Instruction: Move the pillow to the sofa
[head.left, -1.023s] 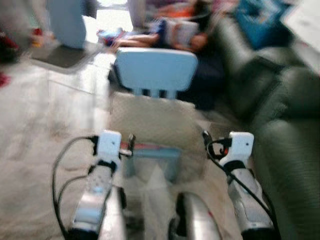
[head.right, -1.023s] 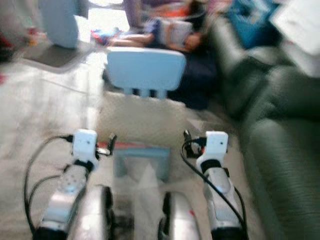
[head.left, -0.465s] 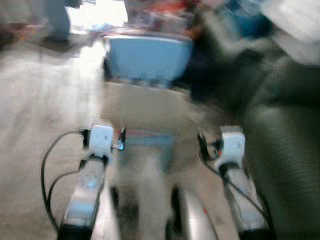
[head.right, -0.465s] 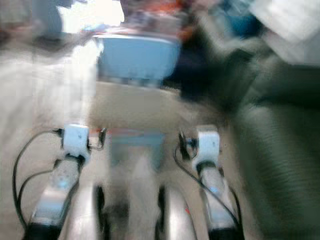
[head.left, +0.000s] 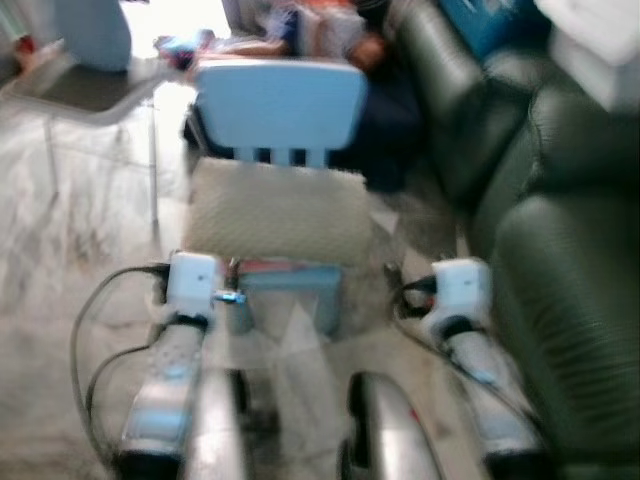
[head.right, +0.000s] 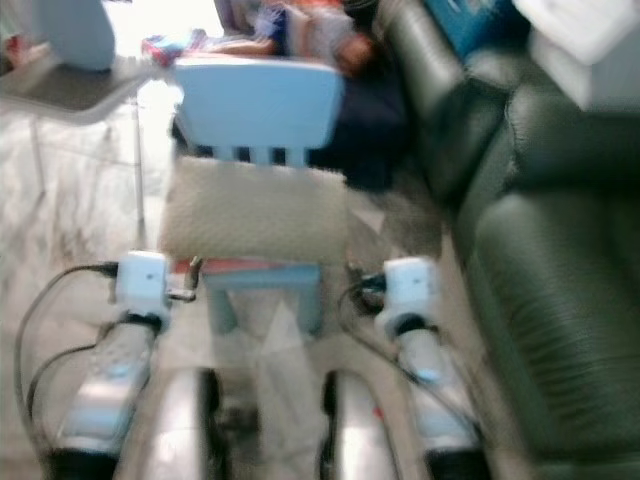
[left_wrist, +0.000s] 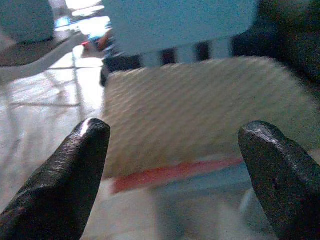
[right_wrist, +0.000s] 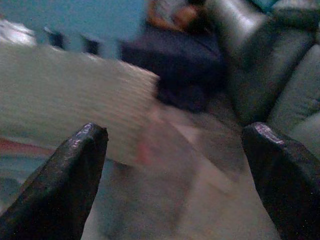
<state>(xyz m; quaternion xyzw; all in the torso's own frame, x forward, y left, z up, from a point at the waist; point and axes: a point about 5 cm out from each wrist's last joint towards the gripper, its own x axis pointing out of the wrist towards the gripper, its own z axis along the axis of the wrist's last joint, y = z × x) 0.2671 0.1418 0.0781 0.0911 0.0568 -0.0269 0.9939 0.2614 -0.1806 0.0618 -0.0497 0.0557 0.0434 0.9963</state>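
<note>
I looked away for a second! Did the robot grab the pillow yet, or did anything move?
Not yet. The camera came closer, so the pillow and its blue chair look nearer; they did not move themselves. The left gripper and right gripper stay open, holding nothing, raised toward the pillow. The pillow still lies on the chair, with the dark green sofa on the right.

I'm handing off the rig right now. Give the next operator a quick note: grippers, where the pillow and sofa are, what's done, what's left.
Left gripper: open, empty, pointed at the pillow's front edge.
Right gripper: open, empty, aimed past the pillow's right corner.
Pillow: beige, lying on the seat of the small blue chair, straight ahead between the arms.
Sofa: dark green, to the robot's right.
Done: robot faces the chair.
Left: grasp the pillow, lift it, turn right and set it on the sofa.
</note>
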